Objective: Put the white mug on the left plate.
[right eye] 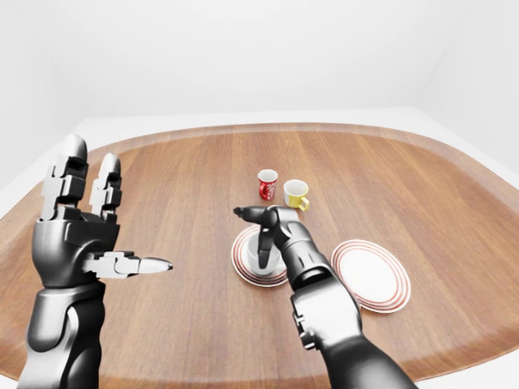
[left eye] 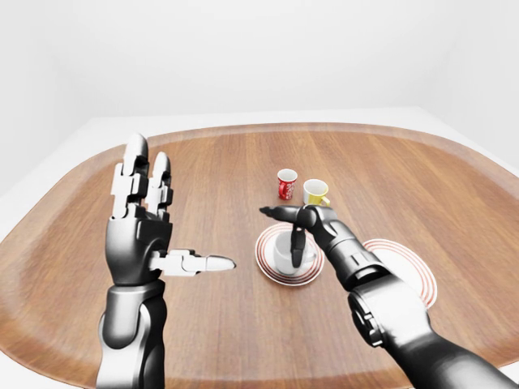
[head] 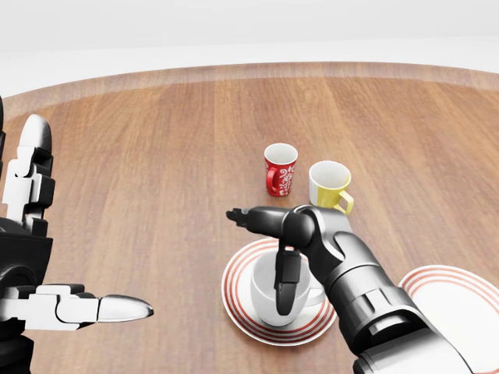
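Observation:
The white mug stands upright on the left red-ringed plate, low in the head view. My right hand hovers over it, open. One finger hangs down across the mug's side and another points left, away from it; neither closes round the mug. My left hand is held up at the left edge, open with fingers spread, well away from the plate.
A red patterned mug and a yellow mug stand just above the left plate. A second red-ringed plate lies at the lower right. All rest on a rectangular wooden table.

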Controlling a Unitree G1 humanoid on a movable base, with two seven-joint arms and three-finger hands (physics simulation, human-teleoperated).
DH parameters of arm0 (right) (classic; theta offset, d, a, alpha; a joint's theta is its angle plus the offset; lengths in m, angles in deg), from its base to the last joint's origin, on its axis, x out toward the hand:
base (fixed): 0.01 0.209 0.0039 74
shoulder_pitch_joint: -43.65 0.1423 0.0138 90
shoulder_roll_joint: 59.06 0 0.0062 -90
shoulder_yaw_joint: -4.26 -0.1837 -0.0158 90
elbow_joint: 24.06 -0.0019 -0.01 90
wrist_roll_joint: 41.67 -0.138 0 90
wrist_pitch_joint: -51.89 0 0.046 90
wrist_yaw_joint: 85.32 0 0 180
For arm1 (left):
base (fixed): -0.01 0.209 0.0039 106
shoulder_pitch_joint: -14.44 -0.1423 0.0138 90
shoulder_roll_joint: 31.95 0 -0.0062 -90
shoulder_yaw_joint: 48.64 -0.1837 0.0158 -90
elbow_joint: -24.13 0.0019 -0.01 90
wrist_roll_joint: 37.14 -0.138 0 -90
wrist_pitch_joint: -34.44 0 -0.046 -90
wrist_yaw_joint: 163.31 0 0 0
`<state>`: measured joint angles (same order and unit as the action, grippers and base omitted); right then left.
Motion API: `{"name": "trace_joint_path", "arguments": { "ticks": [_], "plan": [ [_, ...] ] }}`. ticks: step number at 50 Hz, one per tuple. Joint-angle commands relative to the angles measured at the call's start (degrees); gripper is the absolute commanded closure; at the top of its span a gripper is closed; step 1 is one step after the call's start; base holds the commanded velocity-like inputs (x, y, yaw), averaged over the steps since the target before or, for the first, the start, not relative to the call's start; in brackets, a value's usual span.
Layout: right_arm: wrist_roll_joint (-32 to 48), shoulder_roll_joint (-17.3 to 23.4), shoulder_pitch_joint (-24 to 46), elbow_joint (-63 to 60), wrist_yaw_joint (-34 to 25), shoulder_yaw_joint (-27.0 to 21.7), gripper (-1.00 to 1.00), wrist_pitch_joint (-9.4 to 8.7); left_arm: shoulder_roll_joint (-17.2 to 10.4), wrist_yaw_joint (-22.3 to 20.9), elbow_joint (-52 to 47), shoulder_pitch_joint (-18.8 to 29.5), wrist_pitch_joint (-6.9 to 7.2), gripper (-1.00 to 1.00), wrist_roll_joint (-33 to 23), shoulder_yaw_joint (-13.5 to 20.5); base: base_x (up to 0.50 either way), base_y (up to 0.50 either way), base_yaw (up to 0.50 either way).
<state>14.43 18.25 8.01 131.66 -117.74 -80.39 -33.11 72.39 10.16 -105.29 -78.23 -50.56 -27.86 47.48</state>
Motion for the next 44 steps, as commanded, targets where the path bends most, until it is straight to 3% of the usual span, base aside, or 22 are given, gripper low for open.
{"name": "trace_joint_path", "arguments": {
  "ticks": [1, 8, 13, 14, 15, 17, 18, 21, 23, 24, 31, 36, 44],
  "plan": [
    [-13.0, -0.8, -3.0, -10.5, -7.6, -2.4, -1.0, 0.0, 0.0, 0.0, -0.1, -0.1, 0.0, -1.0, 0.0, 0.0, 0.0, 0.0, 0.0],
    [-34.3, -2.5, -4.9, -24.2, -7.6, -5.6, -1.0, 0.0, 0.0, 0.0, 0.0, -0.1, 0.0, -1.0, -0.1, 0.0, 0.0, 0.0, 0.0],
    [-45.1, -0.9, -3.2, -25.1, -7.6, -6.8, -1.0, -0.03, 0.0, 0.1, -0.1, 0.0, 0.0, -1.0, 0.0, 0.1, 0.0, 0.0, 0.0],
    [-47.4, -0.6, -3.2, -25.5, -7.6, -7.2, -1.0, -1.03, 0.0, 0.0, 0.1, 0.0, 0.0, -1.0, -0.1, 0.1, 0.0, 0.0, 0.0],
    [-50.2, -0.3, -2.7, -25.8, -7.6, -8.3, -1.0, -3.23, 0.0, 0.0, -0.1, -0.1, 0.0, -1.0, 0.0, 0.1, 0.0, 0.0, 0.0],
    [-53.2, 0.6, -2.7, -25.6, -7.6, -8.2, -1.0, -3.86, 0.0, 0.1, -0.3, 0.0, 0.0, -1.0, 0.0, 0.1, 0.0, 0.0, 0.0],
    [-55.1, 1.0, -3.0, -25.3, -7.6, -8.7, -1.0, -5.06, 0.1, 0.0, -0.2, -0.4, 0.0, -1.0, -0.3, -0.2, 0.0, 0.0, 0.0],
    [-57.8, 2.0, -4.0, -25.2, -7.6, -8.5, -1.0, -4.99, 0.0, 0.0, -0.3, -0.2, 0.0, -1.0, -0.2, 0.0, 0.0, 0.0, 0.0],
    [-59.8, 2.3, -6.9, -28.3, -7.6, -8.5, -1.0, -6.11, 0.0, 0.0, -0.2, -0.1, 0.0, -1.0, -0.2, 0.1, 0.0, 0.0, 0.0],
    [-61.1, 2.4, -7.8, -29.7, -7.6, -8.7, -1.0, -7.63, 0.0, 0.0, -0.3, -0.1, 0.0, -1.0, -0.1, 0.1, 0.0, 0.0, 0.0],
    [-63.5, 3.7, -18.0, -40.1, -7.5, -8.6, -1.0, -10.0, 0.0, 0.2, -0.6, 0.0, 0.0, -1.0, -0.1, 0.0, 0.0, 0.0, 0.0],
    [-69.2, 3.6, -21.9, -44.0, -5.2, -10.5, -1.0, -10.0, 0.0, 0.1, -0.9, 0.0, 0.0, -1.0, -0.1, -0.2, 0.0, 0.0, 0.0],
    [-74.2, 1.9, -30.2, -51.6, -2.9, -9.5, -1.0, -10.0, -0.2, 0.2, -1.0, 0.3, 0.0, -1.0, 0.0, 0.2, 0.0, 0.0, 0.0]
  ]
}}
